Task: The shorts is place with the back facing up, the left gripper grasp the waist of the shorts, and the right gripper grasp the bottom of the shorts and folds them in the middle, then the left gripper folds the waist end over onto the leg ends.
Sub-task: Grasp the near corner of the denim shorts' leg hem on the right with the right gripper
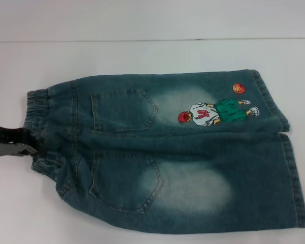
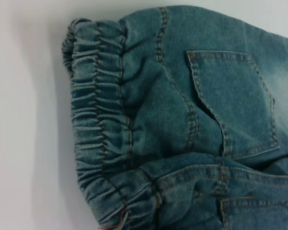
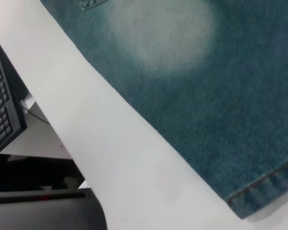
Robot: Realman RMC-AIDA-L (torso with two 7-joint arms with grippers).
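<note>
Shorts (image 1: 168, 152) flat; left gripper (image 1: 28, 145) apparently at waist (image 1: 40, 127).

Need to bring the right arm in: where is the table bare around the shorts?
Bare table runs beyond the shorts, past the leg with the basketball player. Another bare patch sits near the robot, beside the waist. Crowded there: the left claw is at the waistband.

A white table (image 1: 142, 56) fills the scene; a black keyboard (image 3: 2, 103) sits beyond its edge.
</note>
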